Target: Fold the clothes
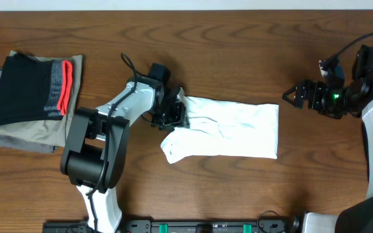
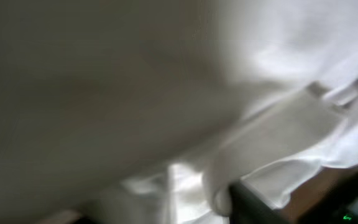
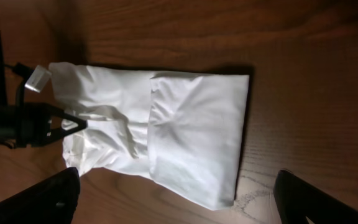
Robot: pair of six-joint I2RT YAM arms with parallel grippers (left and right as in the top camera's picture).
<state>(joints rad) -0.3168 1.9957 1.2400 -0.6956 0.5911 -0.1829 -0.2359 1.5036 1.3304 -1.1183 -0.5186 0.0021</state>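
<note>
Overhead: T-shirt [image 1: 232,129] on wooden table [image 1: 238,39]

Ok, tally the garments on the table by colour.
White T-shirt: 1
Black garment with red-and-grey band: 1
Olive-grey garments: 2, stacked under the black one
Total: 4

Overhead looks straight down; both wrist views share the T-shirt [image 1: 238,133], left close, right farther.
</note>
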